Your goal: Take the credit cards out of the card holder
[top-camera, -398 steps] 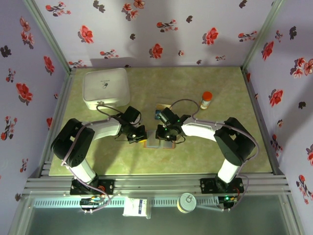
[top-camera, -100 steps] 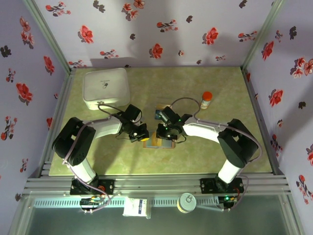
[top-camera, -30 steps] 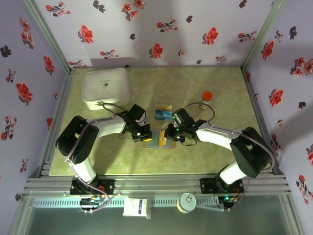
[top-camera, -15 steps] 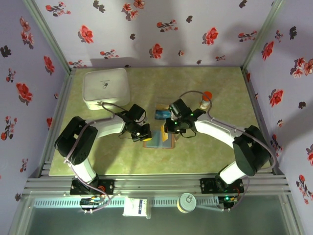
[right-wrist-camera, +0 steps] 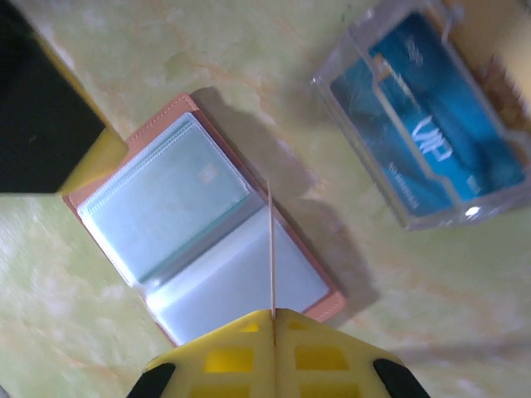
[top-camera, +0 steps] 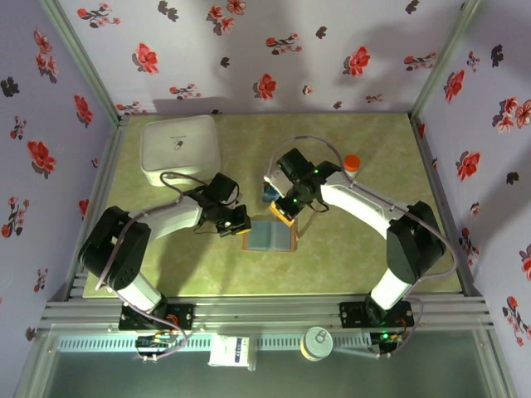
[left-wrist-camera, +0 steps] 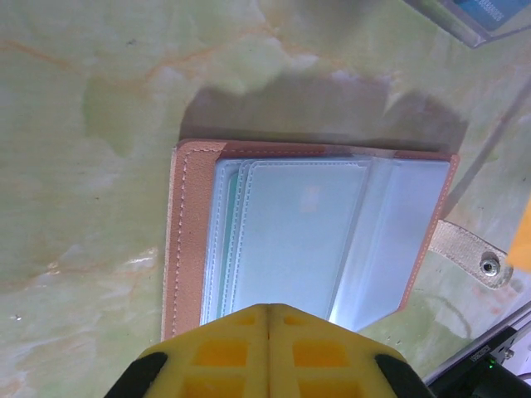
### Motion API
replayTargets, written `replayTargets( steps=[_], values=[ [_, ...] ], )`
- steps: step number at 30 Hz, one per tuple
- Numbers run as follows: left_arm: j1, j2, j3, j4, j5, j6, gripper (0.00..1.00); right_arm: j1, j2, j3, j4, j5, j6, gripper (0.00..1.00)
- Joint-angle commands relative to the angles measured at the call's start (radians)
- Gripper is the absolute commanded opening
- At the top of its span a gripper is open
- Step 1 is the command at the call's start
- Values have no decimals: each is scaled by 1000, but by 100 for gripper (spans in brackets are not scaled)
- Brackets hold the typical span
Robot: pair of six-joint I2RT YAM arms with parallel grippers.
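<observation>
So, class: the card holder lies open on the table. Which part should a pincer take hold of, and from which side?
Probably the bare leather border along the outer edge of the card holder, opposite the snap tab, approached from that outer side. The holder lies flat and open, and the clear sleeves stop short of that border, so the pockets stay free.

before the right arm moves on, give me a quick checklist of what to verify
1. Right hand shut on a card: ok, the thin edge shows in its grip.
2. Card out of the card holder: ok, it looks lifted above the open sleeves.
3. Clear box ready to take it: cannot tell; a blue card lies inside.
4. Left hand pinning the holder's edge: cannot tell, shut there.
5. Holder emptied: not ok, a teal card sits in a sleeve.
</observation>
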State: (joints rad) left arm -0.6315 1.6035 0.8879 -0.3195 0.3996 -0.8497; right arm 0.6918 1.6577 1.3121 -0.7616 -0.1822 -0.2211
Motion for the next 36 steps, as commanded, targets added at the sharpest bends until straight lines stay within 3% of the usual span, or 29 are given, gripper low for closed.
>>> replayTargets(
  steps=[1, 5, 14, 24, 36],
  values=[
    [14, -40, -26, -27, -20, 20, 7, -13, 30, 94, -96, 39, -280, 0],
    [24, -69, -51, -23, -27, 19, 8, -37, 69, 185, -154, 38, -437, 0],
    [41, -109, -89, -11, -35, 6, 9, -121, 262, 476, -283, 3, -568, 0],
    [59, -102, -92, -13, -33, 9, 9, -171, 497, 781, -412, -60, -637, 0],
    [70, -77, -97, -2, -25, 9, 10, -176, 660, 916, -474, -103, -669, 0]
  ],
)
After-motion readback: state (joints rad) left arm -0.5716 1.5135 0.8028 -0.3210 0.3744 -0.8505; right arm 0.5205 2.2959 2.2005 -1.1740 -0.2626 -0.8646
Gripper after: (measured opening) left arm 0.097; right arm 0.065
